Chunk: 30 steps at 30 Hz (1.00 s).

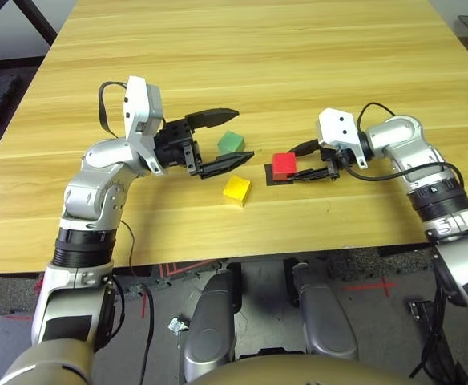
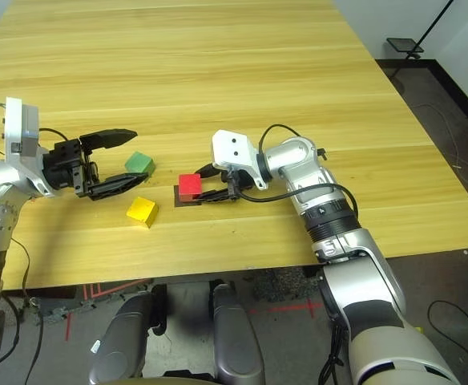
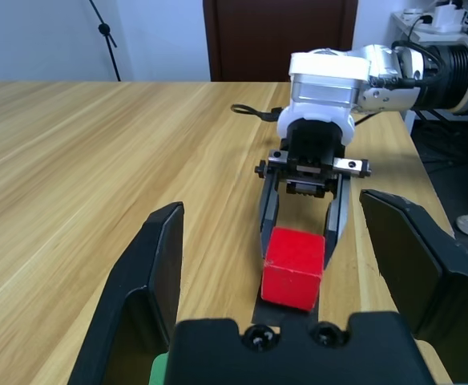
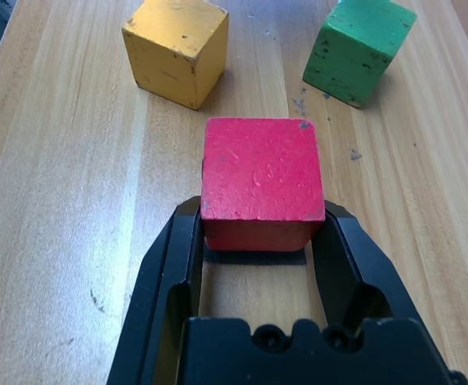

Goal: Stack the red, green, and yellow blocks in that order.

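The red block [image 1: 284, 165] rests on a flat black patch [image 1: 270, 178] near the table's middle. My right gripper [image 1: 292, 164] is shut on the red block, one finger pressed to each side [image 4: 338, 241]. The green block [image 1: 231, 143] sits on the wood to its left, lower than the spread fingers of my open left gripper [image 1: 242, 134]; they do not touch it. In front of the green block, closer to me, lies the yellow block [image 1: 236, 189], apart from both grippers.
The wooden table [image 1: 258, 56] stretches far beyond the blocks. Its front edge [image 1: 298, 249] runs in front of the yellow block. A black cable [image 1: 378, 176] loops off my right wrist.
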### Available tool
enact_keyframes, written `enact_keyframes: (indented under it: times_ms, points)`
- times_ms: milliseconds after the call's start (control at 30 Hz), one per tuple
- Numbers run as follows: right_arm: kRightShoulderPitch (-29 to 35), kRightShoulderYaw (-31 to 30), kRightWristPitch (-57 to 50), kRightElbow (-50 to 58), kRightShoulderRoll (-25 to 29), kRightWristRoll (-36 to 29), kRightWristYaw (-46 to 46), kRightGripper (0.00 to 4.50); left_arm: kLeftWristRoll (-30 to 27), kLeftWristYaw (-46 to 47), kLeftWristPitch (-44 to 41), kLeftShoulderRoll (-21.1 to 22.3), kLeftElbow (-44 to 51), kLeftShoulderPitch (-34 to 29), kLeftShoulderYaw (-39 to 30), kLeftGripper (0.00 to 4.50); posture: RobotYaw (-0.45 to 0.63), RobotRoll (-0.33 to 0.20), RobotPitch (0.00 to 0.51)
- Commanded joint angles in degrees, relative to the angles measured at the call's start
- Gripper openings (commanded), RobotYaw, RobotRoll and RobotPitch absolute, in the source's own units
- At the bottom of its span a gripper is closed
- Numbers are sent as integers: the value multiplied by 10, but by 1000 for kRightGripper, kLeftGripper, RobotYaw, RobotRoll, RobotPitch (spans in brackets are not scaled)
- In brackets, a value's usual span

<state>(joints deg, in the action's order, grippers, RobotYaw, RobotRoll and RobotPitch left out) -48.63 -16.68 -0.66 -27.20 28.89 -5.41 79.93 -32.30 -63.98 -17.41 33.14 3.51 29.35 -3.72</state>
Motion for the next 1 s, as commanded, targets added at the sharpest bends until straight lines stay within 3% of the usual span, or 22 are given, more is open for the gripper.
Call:
enact_keyframes:
  times_ms: [33,567,800,1000]
  points:
    - [-2,-1,11,-10,-2,5,4,2052,-10,2,-8,1,18,-11,-4,4500,367,28,272]
    - [0,-4,43,-38,-14,18,1,2052,-9,8,-10,5,20,-13,-11,4500,381,36,274]
    - [-5,0,44,-37,-16,20,-1,4479,-9,7,-10,4,18,-11,-10,4500,381,39,275]
    - [-18,16,24,-9,5,-5,36,4479,-7,4,-7,3,9,-8,-9,4500,366,37,273]
